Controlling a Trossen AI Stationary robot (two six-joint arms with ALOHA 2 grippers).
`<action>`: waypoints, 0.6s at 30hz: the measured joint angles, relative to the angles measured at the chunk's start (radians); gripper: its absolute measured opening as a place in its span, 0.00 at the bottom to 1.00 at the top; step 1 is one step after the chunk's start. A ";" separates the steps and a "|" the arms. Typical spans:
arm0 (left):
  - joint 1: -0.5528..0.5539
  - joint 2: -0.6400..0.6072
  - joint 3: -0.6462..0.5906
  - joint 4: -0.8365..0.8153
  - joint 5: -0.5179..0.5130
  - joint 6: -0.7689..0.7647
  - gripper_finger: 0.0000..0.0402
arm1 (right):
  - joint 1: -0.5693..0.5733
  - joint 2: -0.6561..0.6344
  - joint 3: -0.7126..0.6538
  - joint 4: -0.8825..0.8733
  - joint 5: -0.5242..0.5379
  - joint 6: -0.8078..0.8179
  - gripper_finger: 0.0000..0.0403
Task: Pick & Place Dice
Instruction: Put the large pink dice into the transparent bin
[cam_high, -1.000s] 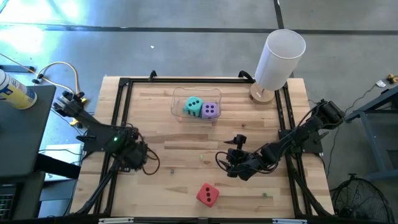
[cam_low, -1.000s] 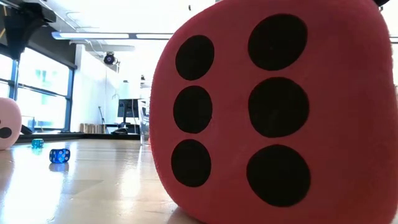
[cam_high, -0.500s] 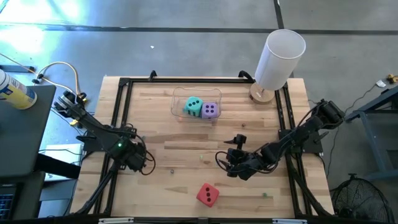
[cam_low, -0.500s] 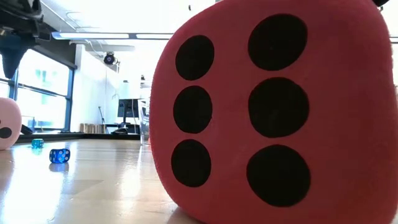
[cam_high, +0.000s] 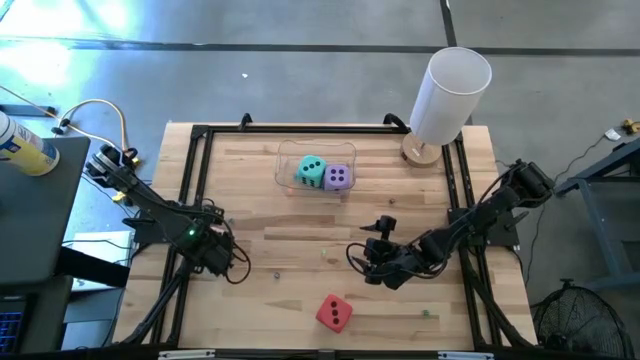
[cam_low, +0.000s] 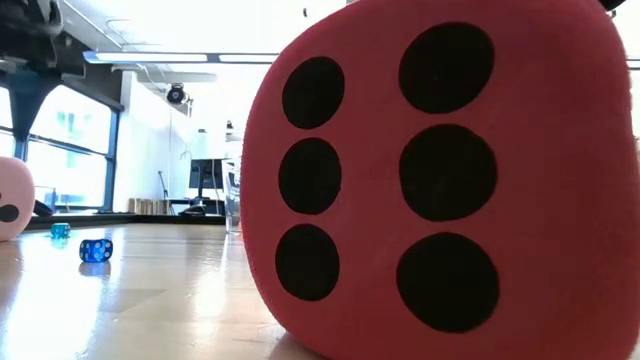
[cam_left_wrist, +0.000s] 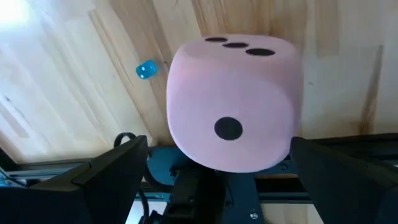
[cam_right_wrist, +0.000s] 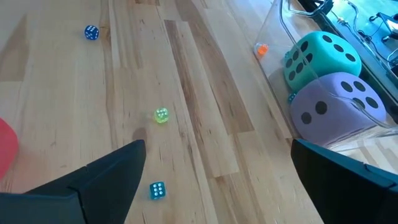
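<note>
Surface: wooden slat table (cam_high: 300, 225) inside a dark metal frame (cam_high: 190, 190), on a grey floor; a tall white cylinder (cam_high: 450, 92) stands at the far right corner.
Done so far: teal die (cam_high: 310, 171) and purple die (cam_high: 338, 177) sit touching, side by side, inside the clear container (cam_high: 286, 152) at the far middle of the table.
Left to do: red die (cam_high: 334, 313) lies loose near the near edge; pink die (cam_left_wrist: 233, 109) rests on the wood at the left side, right in front of the left gripper. By that count the task looks about half finished.
Left gripper (cam_left_wrist: 214, 171): low over the left side of the table, fingers spread wide to either side of the pink die, not clamped on it.
Right gripper (cam_right_wrist: 217, 180): near the table's middle right, fingers apart and holding nothing, facing the container.
Small clutter: tiny blue die (cam_right_wrist: 91, 32), yellow-green die (cam_right_wrist: 161, 115) and another blue one (cam_right_wrist: 157, 190) lie scattered on the planks between the arms.
Room to move: open wood lies between the red die and the container; the frame rail runs close beside the pink die, so that side looks tight.
</note>
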 joint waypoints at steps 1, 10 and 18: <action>0.003 0.000 -0.010 -0.001 0.008 0.001 0.95 | 0.000 0.000 0.000 0.000 0.000 0.000 0.98; 0.017 -0.065 -0.058 0.058 0.036 0.025 0.95 | 0.000 0.000 0.000 0.000 0.000 0.000 0.98; 0.019 -0.119 -0.064 0.125 0.049 0.016 0.95 | 0.000 0.000 0.000 0.000 0.000 0.000 0.98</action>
